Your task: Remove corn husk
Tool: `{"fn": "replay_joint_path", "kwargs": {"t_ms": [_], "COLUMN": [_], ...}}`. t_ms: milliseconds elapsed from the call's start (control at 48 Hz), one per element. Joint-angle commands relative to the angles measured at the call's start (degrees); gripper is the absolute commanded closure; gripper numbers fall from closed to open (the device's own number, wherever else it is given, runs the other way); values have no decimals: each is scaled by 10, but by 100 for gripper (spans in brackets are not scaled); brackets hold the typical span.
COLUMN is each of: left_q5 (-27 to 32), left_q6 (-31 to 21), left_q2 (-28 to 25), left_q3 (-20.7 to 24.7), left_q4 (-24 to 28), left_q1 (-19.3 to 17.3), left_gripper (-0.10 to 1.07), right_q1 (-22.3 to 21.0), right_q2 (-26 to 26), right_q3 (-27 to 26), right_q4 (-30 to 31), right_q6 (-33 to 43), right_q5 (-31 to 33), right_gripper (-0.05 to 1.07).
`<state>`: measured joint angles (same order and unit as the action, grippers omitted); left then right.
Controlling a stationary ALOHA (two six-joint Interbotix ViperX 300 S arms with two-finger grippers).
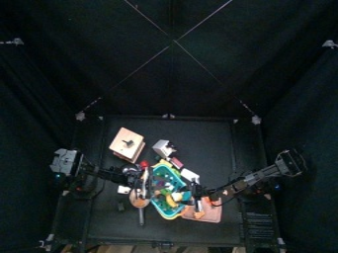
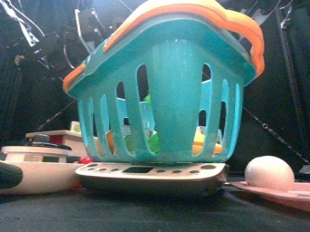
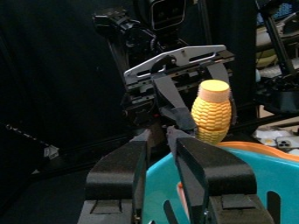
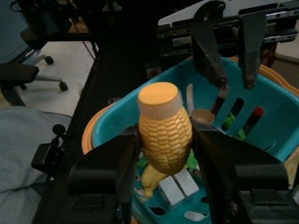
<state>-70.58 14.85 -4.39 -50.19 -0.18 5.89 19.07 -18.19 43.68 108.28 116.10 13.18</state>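
- Above the teal basket on the scale: bare yellow cob, clamped in the right gripper.
- Opposite, left gripper, parted and empty.
- Husking seemingly done; no green corn husk visible anywhere.
- From the front, basket only; cob seen by wrist cameras.

Basket contents mostly hidden behind its slatted wall, tabletop items in top view too small to tell, corn husk unseen
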Motion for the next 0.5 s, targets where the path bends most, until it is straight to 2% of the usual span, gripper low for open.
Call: {"fn": "replay_joint_path", "kwargs": {"t_ms": [0, 479], "left_q5": [-4, -5], "left_q6": [-1, -4], "left_q2": [13, 14], "left_q3": [4, 4], "left_q4": [0, 0], "left_q1": [-2, -2], "left_gripper": [31, 31], "right_q1": [-1, -4], "right_q2": [-10, -10], "right_q3": [-8, -7], "right_q4": [1, -1], "right_q6": [-1, -1], "right_q5": [2, 2], "right_gripper": [45, 45]}}
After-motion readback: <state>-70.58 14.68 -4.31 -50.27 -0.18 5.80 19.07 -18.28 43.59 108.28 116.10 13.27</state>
